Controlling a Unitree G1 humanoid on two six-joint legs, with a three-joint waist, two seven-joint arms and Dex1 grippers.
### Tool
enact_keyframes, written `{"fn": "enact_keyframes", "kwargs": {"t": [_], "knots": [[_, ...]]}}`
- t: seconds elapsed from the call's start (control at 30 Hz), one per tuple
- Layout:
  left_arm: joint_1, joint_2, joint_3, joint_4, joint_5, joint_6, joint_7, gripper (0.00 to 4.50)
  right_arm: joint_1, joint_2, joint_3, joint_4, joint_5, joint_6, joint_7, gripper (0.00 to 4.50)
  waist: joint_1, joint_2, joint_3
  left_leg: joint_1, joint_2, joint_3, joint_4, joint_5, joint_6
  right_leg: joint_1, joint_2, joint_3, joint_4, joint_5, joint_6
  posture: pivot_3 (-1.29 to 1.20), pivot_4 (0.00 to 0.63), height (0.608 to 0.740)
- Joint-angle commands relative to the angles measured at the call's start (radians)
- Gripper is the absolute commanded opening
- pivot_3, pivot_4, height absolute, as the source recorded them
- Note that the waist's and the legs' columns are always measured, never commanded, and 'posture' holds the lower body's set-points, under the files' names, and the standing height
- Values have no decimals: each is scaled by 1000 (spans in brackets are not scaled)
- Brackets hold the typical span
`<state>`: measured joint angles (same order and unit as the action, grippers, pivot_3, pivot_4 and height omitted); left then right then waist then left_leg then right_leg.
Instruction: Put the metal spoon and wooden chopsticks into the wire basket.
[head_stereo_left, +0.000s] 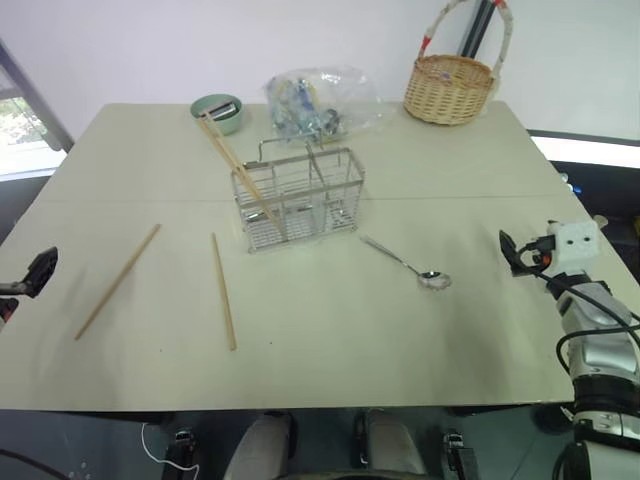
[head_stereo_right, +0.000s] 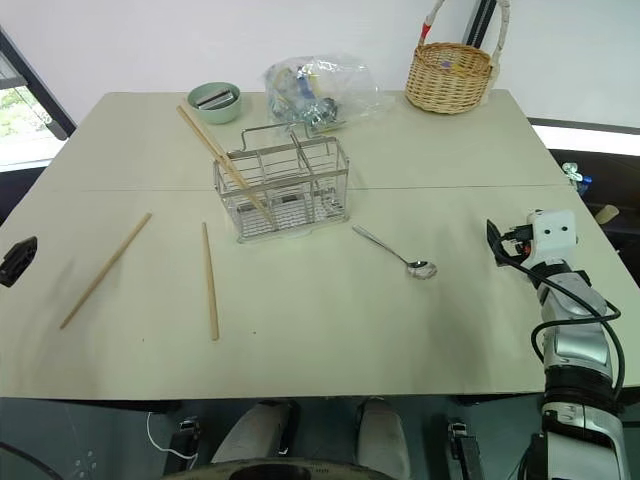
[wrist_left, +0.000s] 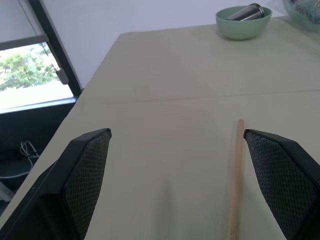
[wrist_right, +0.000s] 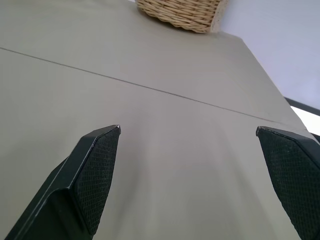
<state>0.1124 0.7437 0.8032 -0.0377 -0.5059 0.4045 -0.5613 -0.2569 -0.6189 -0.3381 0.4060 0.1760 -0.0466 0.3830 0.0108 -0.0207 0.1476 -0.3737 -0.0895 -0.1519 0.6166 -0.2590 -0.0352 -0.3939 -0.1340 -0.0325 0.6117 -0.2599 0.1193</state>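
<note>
**Asker:** While both arms hang at the sides, where do the task's things lie?

**Describer:** Take the wire basket (head_stereo_left: 300, 198) as the landmark. It stands upright near the middle of the pale counter (head_stereo_left: 330, 340). One pair of wooden chopsticks (head_stereo_left: 238, 168) already leans inside it, in its left compartment, the upper ends slanting out toward the far left. Two more chopsticks lie flat on the counter to the left of the basket and nearer the robot: the first loose chopstick (head_stereo_left: 223, 290) is close to the basket's near left corner, the second loose chopstick (head_stereo_left: 118, 280) is farther left and set at a slant. The two do not touch.

**Asker:** And the spoon?

**Describer:** The metal spoon (head_stereo_left: 407, 263) lies flat on the counter just to the right of the basket and a little nearer the robot, handle toward the basket, bowl pointing away from it.

**Asker:** What are the pincers doing?

**Describer:** The left pincer (wrist_left: 175, 145) is spread wide and holds nothing; it hovers well to the left of the basket, with the second loose chopstick running beside one finger. The right pincer (wrist_right: 187, 135) is also spread wide and empty, well to the right of the basket, over bare counter.

**Asker:** Anything else?

**Describer:** Behind the basket sit a green bowl (head_stereo_left: 218, 112), a clear plastic bag (head_stereo_left: 318, 102) and a round wicker basket (head_stereo_left: 450, 88).
</note>
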Motion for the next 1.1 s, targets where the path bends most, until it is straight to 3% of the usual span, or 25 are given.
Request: {"fn": "enact_keyframes", "kwargs": {"t": [0.03, 0.67, 0.8, 1.1], "knots": [[-9, 29, 15, -13, 6, -17, -4, 4500, -14, -21, -23, -42, 4, -9, -8, 4475, 0, 0, 0, 0, 0, 0, 0, 0, 0, 0, 0, 0, 0, 0, 0, 0, 150, 684], [-44, 48, -7, -69, -25, 34, -19, 4500, -55, -58, 9, -97, 6, 33, 63, 4475, 0, -1, -1, 0, 0, 3, 0, 0, 0, -1, 0, 1, 0, 0, 0, 0, 150, 684], [-70, 93, -40, -192, -102, 133, -57, 4500, -127, -101, 53, -87, 11, 59, 165, 4475, -2, -1, 0, 0, 1, 4, 0, 0, 0, -1, 0, 1, 0, 1, -1, 0, 150, 684], [-33, 211, -182, -533, -358, 332, -260, 4500, -378, -220, 292, -33, -5, 192, 589, 4475, -16, -1, 1, 0, 2, 8, -2, 0, 1, -2, 0, 2, -1, 1, -2, 0, 150, 684]]}}
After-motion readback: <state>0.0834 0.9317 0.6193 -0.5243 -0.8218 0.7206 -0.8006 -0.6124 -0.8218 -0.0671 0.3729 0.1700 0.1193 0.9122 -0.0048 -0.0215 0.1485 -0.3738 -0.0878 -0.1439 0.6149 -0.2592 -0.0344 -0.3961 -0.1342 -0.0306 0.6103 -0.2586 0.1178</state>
